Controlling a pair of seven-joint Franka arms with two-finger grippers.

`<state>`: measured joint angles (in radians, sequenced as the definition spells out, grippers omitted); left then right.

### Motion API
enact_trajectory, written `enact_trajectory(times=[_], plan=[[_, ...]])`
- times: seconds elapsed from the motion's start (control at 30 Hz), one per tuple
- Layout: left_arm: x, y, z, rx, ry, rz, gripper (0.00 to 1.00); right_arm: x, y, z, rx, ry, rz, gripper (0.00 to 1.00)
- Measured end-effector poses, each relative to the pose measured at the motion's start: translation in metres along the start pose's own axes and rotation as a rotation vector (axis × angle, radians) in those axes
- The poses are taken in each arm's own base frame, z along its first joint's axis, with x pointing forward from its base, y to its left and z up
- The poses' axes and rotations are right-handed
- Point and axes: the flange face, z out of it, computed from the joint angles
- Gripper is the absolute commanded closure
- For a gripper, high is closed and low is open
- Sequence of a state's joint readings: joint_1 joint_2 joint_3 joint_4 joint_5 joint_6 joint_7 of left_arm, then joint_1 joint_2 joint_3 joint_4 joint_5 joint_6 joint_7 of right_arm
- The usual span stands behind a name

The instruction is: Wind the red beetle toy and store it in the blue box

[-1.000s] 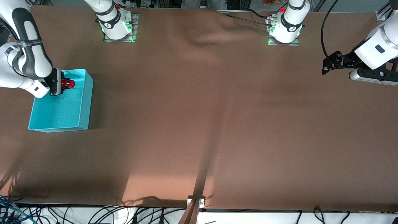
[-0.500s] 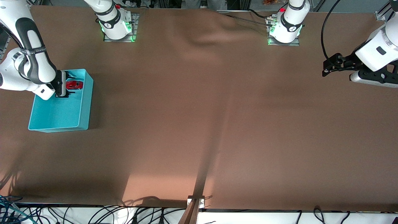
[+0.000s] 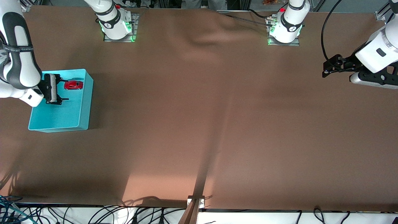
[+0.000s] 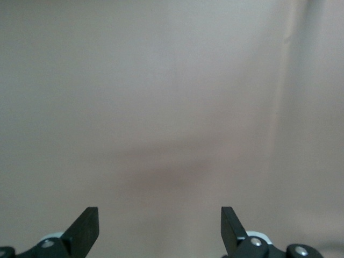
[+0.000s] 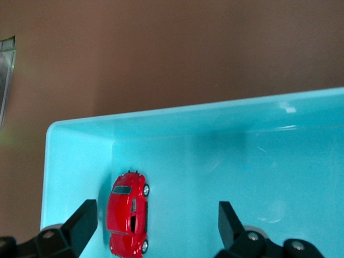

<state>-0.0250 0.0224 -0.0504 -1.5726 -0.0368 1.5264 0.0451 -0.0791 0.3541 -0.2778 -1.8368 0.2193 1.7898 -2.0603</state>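
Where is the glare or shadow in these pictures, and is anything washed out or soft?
Front view: a bright patch on the table near the camera's edge, with a dark shadow band beside it. Left wrist view: pale, washed-out cloth, no detail, only the open left gripper. Right wrist view: the red beetle toy sharp in the blue box, faint highlights on its floor, open right gripper.

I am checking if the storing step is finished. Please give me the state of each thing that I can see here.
red beetle toy: released, resting on the floor of the box, near a corner.
blue box: on the table, open on top, holding only the toy.
right gripper: open, empty, over the box.
left gripper: open, empty, waiting over the left arm's end of the table.
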Motion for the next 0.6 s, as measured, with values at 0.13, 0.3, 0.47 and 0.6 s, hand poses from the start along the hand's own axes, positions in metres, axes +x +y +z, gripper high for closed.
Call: enact_trajectory(times=[0.13,0.3,0.47,0.6], plan=[[0.0,0.0,0.0,0.0,0.001,0.0,0.0,0.024,0.007,-0.044,-0.039,-0.001,0.041,0.0],[0.0,0.0,-0.001,0.0,0.003,0.0,0.0,0.065,0.007,-0.096,-0.043,0.003,0.221,0.0],[0.0,0.001,-0.002,0.0,0.003,0.001,0.0,0.1,0.005,-0.137,-0.062,-0.007,0.445,0.0],[0.0,0.001,-0.002,0.0,0.003,0.002,0.0,0.123,0.004,-0.163,-0.105,-0.024,0.655,0.0]])
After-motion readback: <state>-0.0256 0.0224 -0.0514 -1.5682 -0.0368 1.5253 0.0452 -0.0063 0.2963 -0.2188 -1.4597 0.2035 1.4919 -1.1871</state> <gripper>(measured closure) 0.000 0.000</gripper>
